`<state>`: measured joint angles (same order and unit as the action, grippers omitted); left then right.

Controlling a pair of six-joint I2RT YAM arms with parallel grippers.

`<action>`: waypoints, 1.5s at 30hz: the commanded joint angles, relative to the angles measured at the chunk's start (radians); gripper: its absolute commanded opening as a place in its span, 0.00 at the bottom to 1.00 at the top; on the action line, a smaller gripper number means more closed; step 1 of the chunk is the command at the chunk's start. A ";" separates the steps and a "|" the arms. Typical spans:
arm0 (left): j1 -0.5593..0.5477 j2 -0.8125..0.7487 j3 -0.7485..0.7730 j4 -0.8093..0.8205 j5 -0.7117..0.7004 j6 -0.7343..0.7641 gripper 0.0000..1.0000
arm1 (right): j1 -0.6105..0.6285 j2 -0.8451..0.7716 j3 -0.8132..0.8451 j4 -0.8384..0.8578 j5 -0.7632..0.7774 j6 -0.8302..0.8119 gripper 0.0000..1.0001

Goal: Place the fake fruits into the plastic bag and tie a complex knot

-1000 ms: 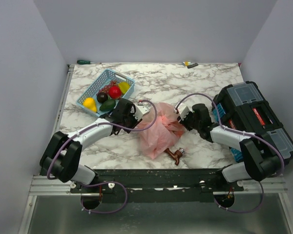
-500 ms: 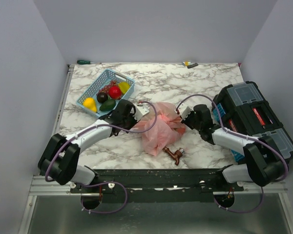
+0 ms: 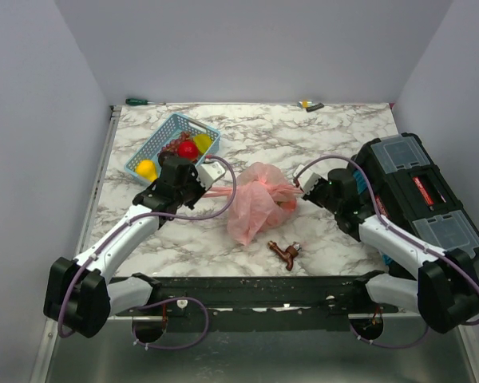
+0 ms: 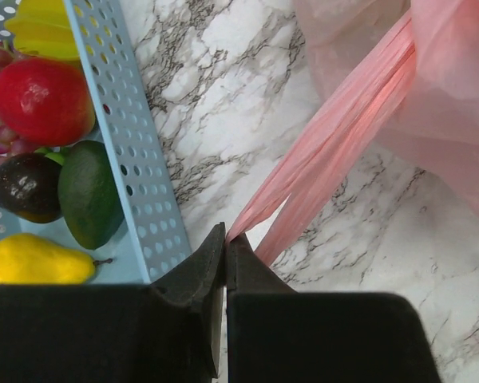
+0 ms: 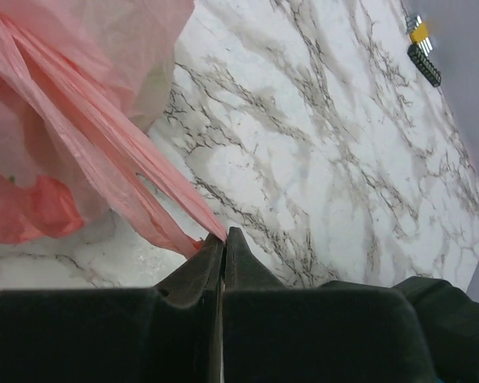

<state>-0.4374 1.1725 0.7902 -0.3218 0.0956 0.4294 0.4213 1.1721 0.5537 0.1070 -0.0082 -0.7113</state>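
- Between the closed fingers of the left gripper (image 4: pixel 225 242), one handle (image 4: pixel 335 136) of the plastic bag (image 3: pixel 255 209) is pinched.
- Another handle (image 5: pixel 104 144) is pinched by the closed right gripper (image 5: pixel 223 238).
- Beside the left gripper, the fake fruits (image 4: pixel 44 100) are seen in a basket (image 4: pixel 136 159).

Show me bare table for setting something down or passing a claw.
Free: marble behind the plastic bag, between the blue basket and the toolbox; also the front strip left of the brown tap. Crowded: mid-table, where left claw and right claw pinch its handles.
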 commanded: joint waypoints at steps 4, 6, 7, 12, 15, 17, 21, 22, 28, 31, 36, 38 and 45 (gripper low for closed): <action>0.150 -0.034 -0.036 -0.128 -0.113 0.118 0.00 | -0.179 0.043 -0.029 -0.077 0.156 -0.146 0.01; 0.151 -0.026 -0.056 -0.112 -0.112 0.112 0.00 | -0.186 0.061 -0.054 -0.046 0.158 -0.160 0.01; 0.150 -0.017 -0.067 -0.106 -0.119 0.112 0.00 | -0.194 0.073 -0.068 -0.029 0.160 -0.171 0.01; 0.194 -0.002 -0.132 -0.032 -0.161 0.164 0.00 | -0.278 0.121 -0.099 0.028 0.141 -0.228 0.01; 0.245 0.017 -0.133 -0.036 -0.144 0.176 0.00 | -0.314 0.142 -0.092 0.034 0.124 -0.250 0.01; 0.255 0.027 -0.126 -0.046 -0.130 0.175 0.00 | -0.315 0.140 -0.076 0.022 0.104 -0.239 0.01; 0.234 -0.015 -0.028 -0.154 0.030 0.092 0.00 | -0.301 0.127 0.054 -0.122 0.014 -0.140 0.01; 0.209 -0.026 0.010 -0.172 0.045 0.073 0.00 | -0.289 0.128 0.092 -0.166 -0.014 -0.109 0.01; 0.163 -0.034 0.229 -0.262 0.149 -0.052 0.00 | -0.274 0.153 0.349 -0.327 -0.167 0.091 0.01; 0.163 -0.019 0.237 -0.249 0.156 -0.047 0.00 | -0.267 0.179 0.400 -0.359 -0.245 0.160 0.01; 0.163 0.019 0.148 -0.154 0.134 -0.015 0.00 | -0.246 0.219 0.356 -0.323 -0.303 0.210 0.01; 0.163 0.038 0.121 -0.114 0.119 -0.008 0.00 | -0.238 0.229 0.324 -0.292 -0.310 0.235 0.01; 0.163 0.065 0.066 -0.093 0.118 0.014 0.00 | -0.228 0.226 0.251 -0.295 -0.344 0.263 0.01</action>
<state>-0.2882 1.2449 0.8749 -0.4316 0.2611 0.4099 0.1978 1.4128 0.8318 -0.1677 -0.3435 -0.4801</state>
